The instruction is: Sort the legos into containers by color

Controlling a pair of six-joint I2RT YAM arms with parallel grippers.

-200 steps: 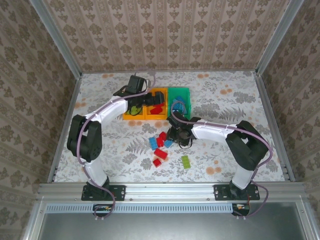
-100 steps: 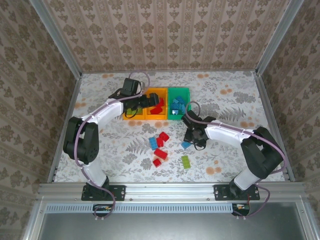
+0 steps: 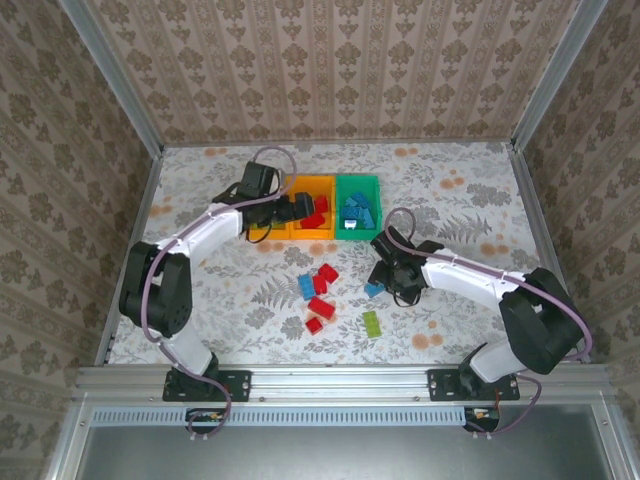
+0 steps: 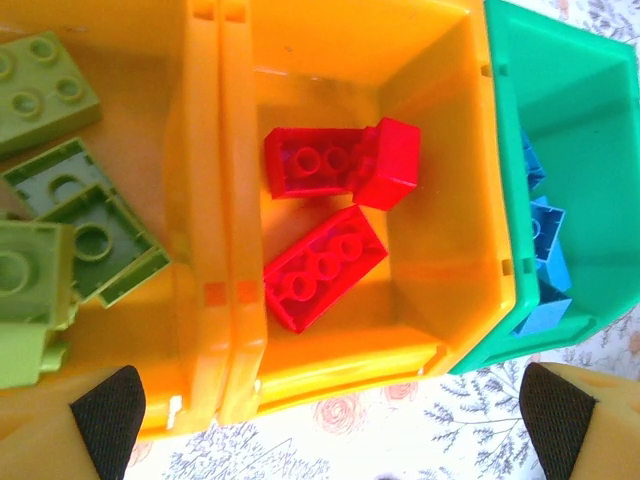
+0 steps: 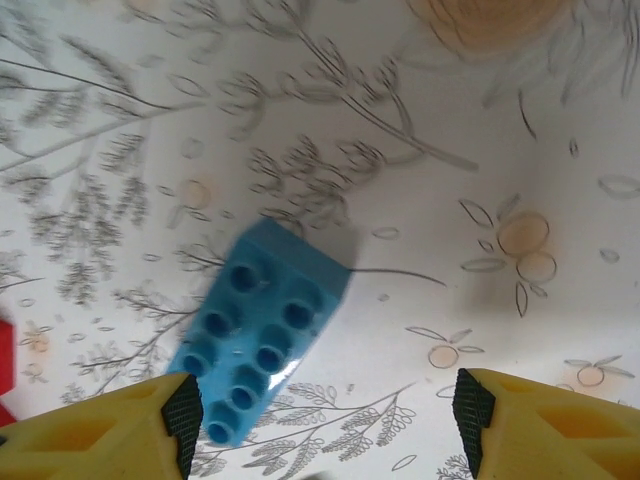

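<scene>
Left arm (image 3: 205,232): we're elbow-up by the worktop's (image 3: 480,200) left edge, forearm reaching toward the far edge. Left gripper (image 3: 293,207) points right and looks down, jaws spread wide. Right arm (image 3: 470,282): we're stretched low from the near right corner toward the middle. Right gripper (image 3: 383,275) angled down, jaws apart.

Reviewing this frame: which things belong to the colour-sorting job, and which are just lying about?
Part of the job:
loose red bricks; loose blue bricks; loose green brick; orange bin holding green bricks; orange bin holding red bricks; green bin holding blue bricks.

Just there:
floral table cover; patterned walls; metal frame.
</scene>
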